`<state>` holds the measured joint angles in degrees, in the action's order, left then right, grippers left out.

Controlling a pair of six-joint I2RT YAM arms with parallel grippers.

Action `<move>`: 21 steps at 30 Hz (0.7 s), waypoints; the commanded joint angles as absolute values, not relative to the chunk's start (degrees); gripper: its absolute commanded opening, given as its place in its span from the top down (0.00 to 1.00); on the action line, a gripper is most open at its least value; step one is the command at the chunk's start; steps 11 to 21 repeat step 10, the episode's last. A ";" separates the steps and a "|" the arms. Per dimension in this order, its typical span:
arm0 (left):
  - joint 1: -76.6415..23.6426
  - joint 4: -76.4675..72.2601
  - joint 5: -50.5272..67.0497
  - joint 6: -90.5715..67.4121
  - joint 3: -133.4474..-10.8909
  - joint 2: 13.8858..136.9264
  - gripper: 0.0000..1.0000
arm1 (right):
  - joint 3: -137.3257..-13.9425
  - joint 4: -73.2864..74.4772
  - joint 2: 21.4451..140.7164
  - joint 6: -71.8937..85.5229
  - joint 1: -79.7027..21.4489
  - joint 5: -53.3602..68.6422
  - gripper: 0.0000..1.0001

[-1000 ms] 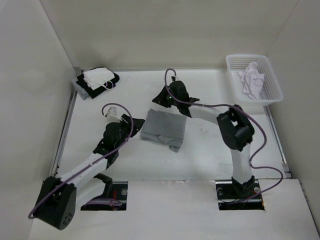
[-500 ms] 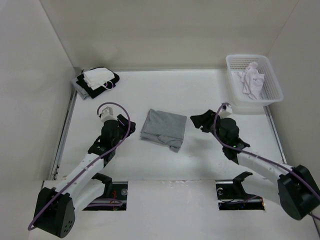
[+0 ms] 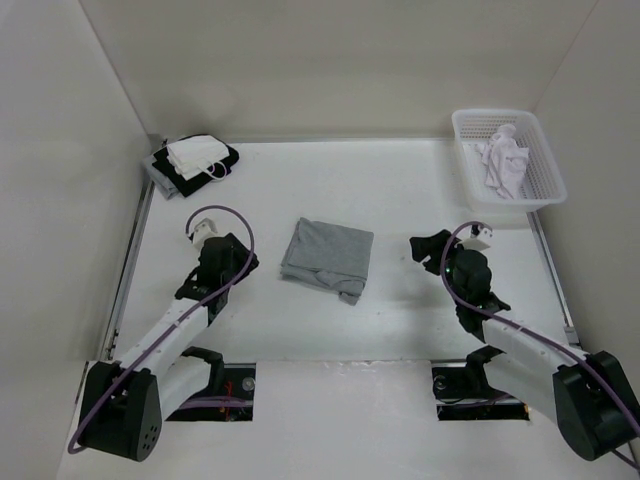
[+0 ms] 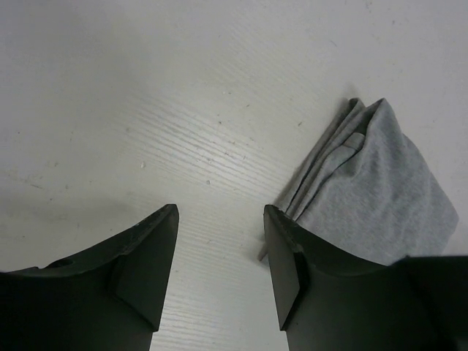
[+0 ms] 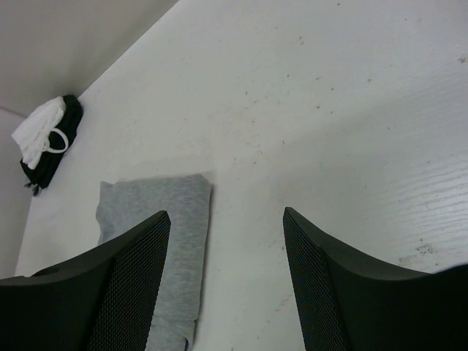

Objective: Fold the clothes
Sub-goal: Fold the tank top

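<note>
T-shirt lies folded between two empty grippers

You have it flat on the table; your left gripper stands spread just beside its left edge; your right gripper, jaws wide, sits farther off on its right.

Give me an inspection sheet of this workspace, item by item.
Surface: white table, faint specks.
Job's things: grey T-shirt folded into a rectangle mid-table, near corner untidy.
Clutter: black-and-white stack at far left corner; white garment in basket far right.
Claws: left claw and right claw open, empty, either side of the shirt, not touching it.
Cables: purple cables loop over both arms, clear of the shirt.
Surroundings: plain white walls on three sides.
</note>
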<state>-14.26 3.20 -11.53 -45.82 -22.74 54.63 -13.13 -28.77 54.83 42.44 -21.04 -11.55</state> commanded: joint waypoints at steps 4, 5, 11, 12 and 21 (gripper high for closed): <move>-14.10 -2.10 -12.13 -44.82 -23.91 57.65 0.52 | -13.18 -32.78 55.02 42.80 -20.96 -11.07 0.32; -14.28 -2.72 -12.13 -44.82 -23.99 58.09 0.52 | -13.18 -32.78 55.02 42.80 -20.96 -11.07 0.32; -14.81 -4.13 -11.69 -44.38 -24.17 60.38 0.50 | -13.27 -32.78 55.37 42.80 -20.87 -10.37 0.32; -14.81 -4.13 -11.69 -44.38 -24.17 60.38 0.50 | -13.27 -32.78 55.37 42.80 -20.87 -10.37 0.32; -14.81 -4.13 -11.69 -44.38 -24.17 60.38 0.50 | -13.27 -32.78 55.37 42.80 -20.87 -10.37 0.32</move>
